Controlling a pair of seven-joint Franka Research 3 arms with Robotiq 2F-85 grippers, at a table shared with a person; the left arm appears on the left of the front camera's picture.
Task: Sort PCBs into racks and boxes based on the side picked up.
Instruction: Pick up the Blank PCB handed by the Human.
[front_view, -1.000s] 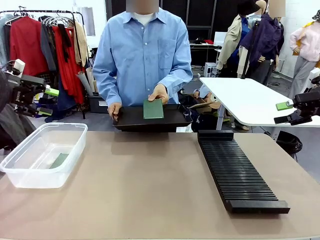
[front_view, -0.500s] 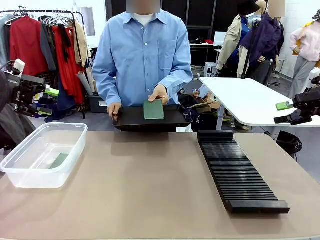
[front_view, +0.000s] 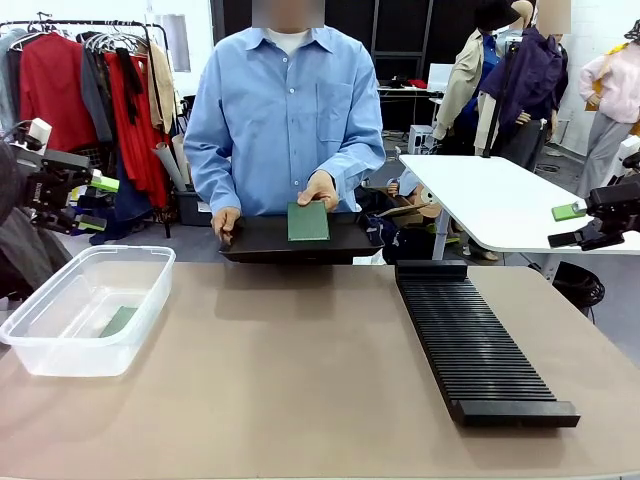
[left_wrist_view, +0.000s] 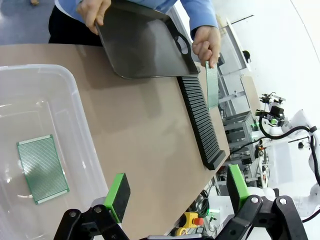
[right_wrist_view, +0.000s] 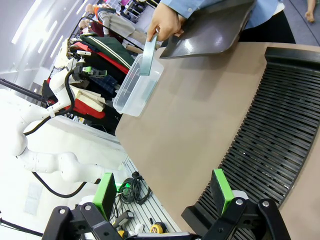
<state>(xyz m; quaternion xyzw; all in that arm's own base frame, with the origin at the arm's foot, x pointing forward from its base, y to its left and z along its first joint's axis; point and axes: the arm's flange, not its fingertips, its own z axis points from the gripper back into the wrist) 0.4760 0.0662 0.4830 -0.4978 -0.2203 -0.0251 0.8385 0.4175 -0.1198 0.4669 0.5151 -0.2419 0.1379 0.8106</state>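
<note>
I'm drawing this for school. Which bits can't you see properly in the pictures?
- Held PCB: front view, its back face is turned toward the person.
- Second PCB: front view, blurred behind the box wall; its markings are too small.
- Rack: right wrist view, cut off by the right edge.
- Tray: front view, its floor hides behind its near rim.

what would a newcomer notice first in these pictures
A person in a blue shirt stands at the far side of the table, holding a black tray and a green board stood upright. On the left, a clear tub holds a second board; on the right lies a long black slotted rack.
</note>
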